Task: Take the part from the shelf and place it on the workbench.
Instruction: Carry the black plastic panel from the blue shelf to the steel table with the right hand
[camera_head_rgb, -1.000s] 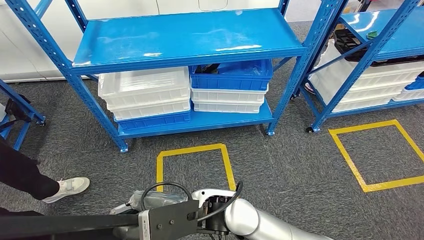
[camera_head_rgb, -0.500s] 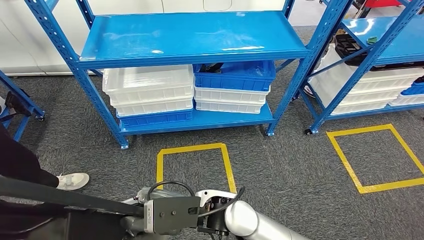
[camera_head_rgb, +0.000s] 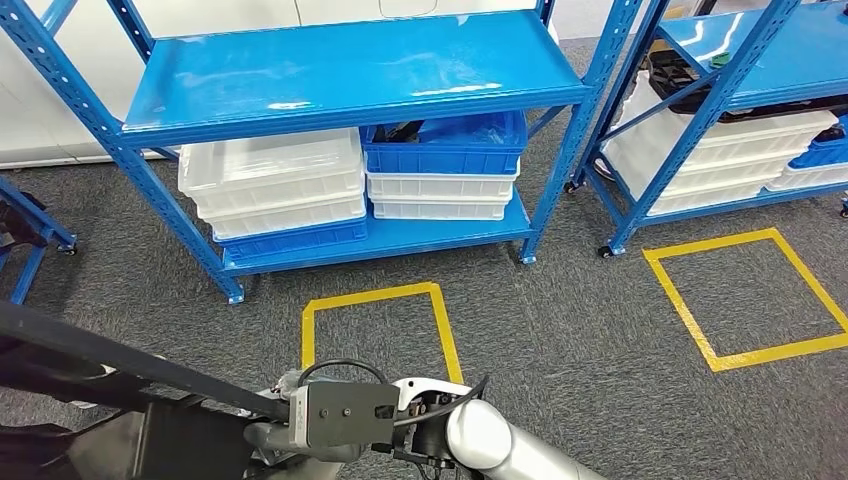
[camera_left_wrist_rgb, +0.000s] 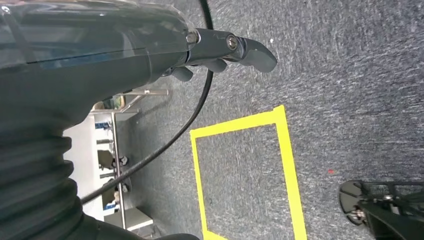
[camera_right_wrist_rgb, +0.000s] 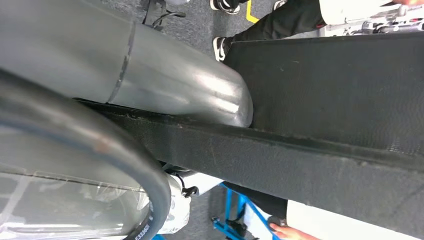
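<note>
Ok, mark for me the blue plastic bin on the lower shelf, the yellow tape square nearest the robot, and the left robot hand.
Blue plastic bin (camera_head_rgb: 445, 155), head view, front wall.
Yellow tape square nearest the robot (camera_head_rgb: 372, 295), head view, far strip.
Left robot hand (camera_left_wrist_rgb: 220, 52), left wrist view, grey fingers.

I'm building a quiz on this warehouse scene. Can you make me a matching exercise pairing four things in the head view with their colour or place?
Things:
1. top shelf board
2. taped square nearest the robot
3. white crates, left stack
4. black part

Descriptions:
A. yellow, on the grey carpet
B. bare and glossy blue
C. at the picture's lower left, close to the robot
D. on the lower shelf, above a blue crate

Pairs: 1-B, 2-A, 3-D, 4-C
</note>
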